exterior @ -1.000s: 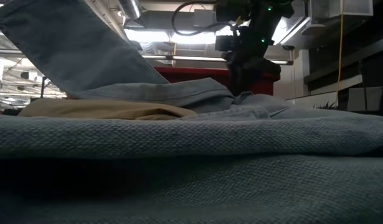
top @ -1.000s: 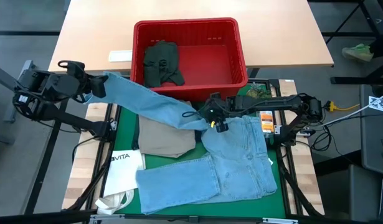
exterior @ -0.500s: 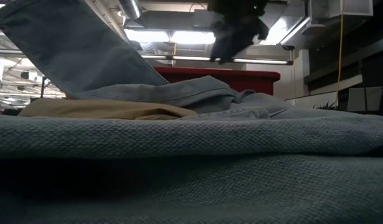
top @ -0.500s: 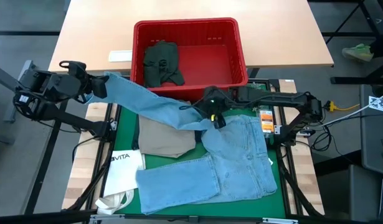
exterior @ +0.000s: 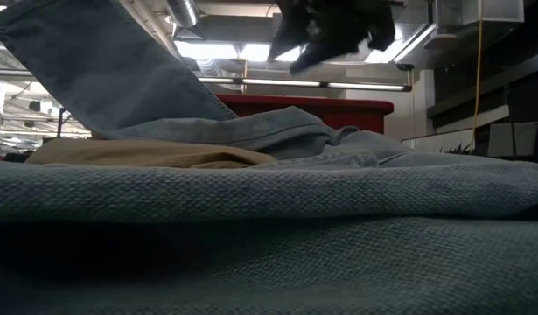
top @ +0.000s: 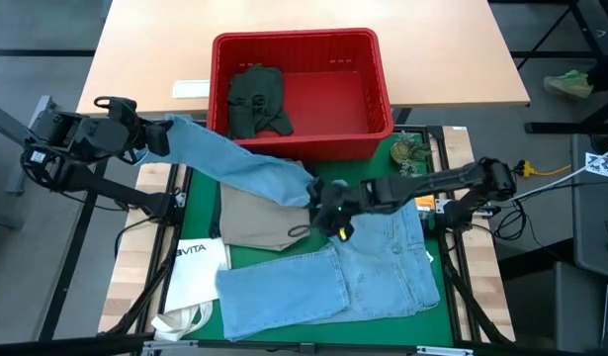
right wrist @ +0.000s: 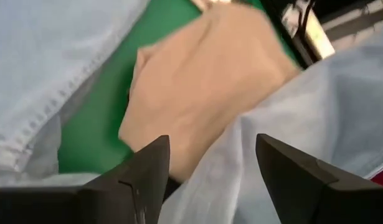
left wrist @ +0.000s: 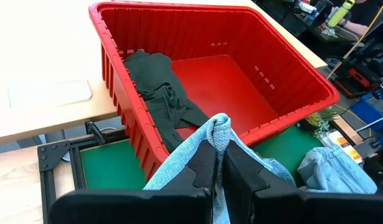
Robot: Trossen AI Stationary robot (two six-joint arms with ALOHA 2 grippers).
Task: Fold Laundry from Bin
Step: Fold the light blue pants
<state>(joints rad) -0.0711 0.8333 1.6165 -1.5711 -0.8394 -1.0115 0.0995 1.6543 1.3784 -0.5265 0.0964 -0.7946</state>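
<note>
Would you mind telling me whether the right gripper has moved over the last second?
Yes. In the high view the right gripper has moved away from the red bin, toward the tan trousers, and now hangs open over the light blue jeans.

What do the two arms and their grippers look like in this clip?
Both arms are dark, jointed and slim. The left gripper has two black, blocky fingers with angular edges. The right gripper is also black, with a small yellow mark beside it and wedge-shaped fingers.

"VITA" in dark letters on the white tote bag (top: 190, 272), nothing else legible
</note>
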